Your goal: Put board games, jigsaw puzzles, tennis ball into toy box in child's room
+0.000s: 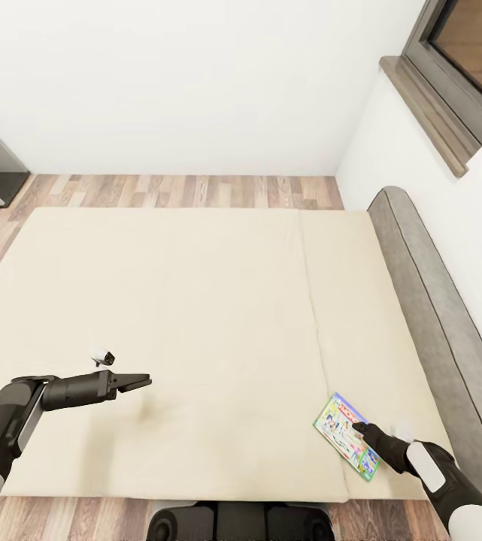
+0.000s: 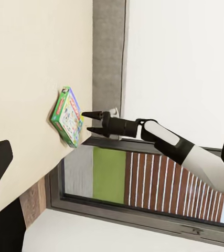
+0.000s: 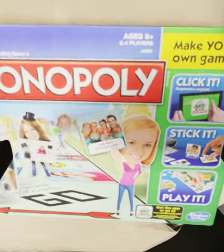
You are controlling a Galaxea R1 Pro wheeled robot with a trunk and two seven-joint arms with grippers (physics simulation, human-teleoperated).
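Room: white walls, wood-plank floor [image 1: 188, 191], grey-framed window [image 1: 459, 71] at the corner.
Bed [image 1: 180, 315]: wide, low, beige mattress, smooth matte cloth with one seam; padded grey headboard [image 1: 436, 300] along its right side.
Board game [image 1: 348, 435]: thin flat rectangular box, glossy printed card, Monopoly lettering, green and blue panels; lying flat on the mattress near the front corner by the headboard.
Right gripper [image 1: 359, 430]: black, slim fingers, spread wide, tips above the box, nothing held.
Left gripper [image 1: 144, 381]: black, hovering over bare mattress, well apart from the box; empty, opening cannot be judged.
Risk: likely to slide the box on the smooth cloth instead of gripping, since thin and flat with little edge to catch.
Risk: soft mattress may give, sinking a fingertip and missing the edge.
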